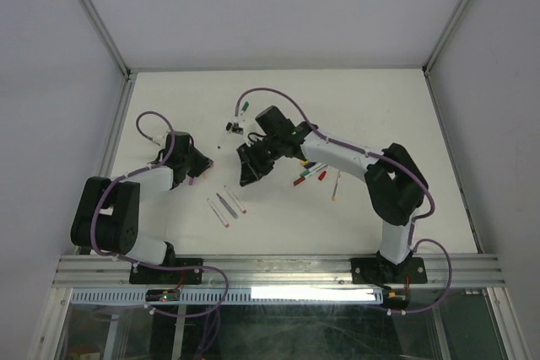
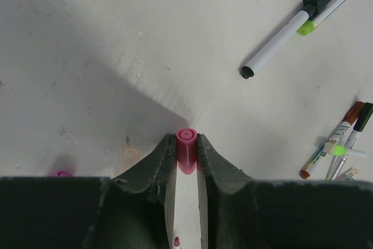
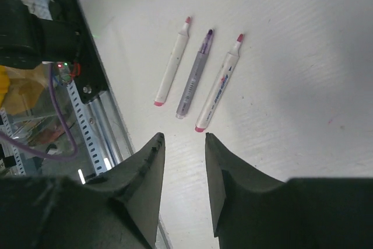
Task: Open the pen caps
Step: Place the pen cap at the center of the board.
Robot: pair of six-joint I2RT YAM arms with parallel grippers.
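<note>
Between the fingertips of the left gripper (image 2: 186, 138) sits a pink cap (image 2: 186, 151) — a short plastic tube, its round end turned toward the wrist camera. The two fingers (image 2: 163, 161) stand very narrow, and each one seems to press a side of the cap, so the cap is gripped. Whether it rests on the white table (image 2: 145, 39) or hangs just over it, I cannot tell.

The right gripper (image 3: 183, 139) has its fingers (image 3: 150, 161) apart, with only bare table in the gap; it holds nothing. Just ahead of it three uncapped pens (image 3: 195, 74) lie side by side, two white and one grey-purple in the middle, near the metal rail (image 3: 96, 115). From above, these pens are between the two grippers, a little nearer to the bases.

A cluster of pens (image 1: 314, 176) lies beside the right arm — their ends are red, green and dark. Two more pens (image 1: 234, 124) lie farther back on the table.
</note>
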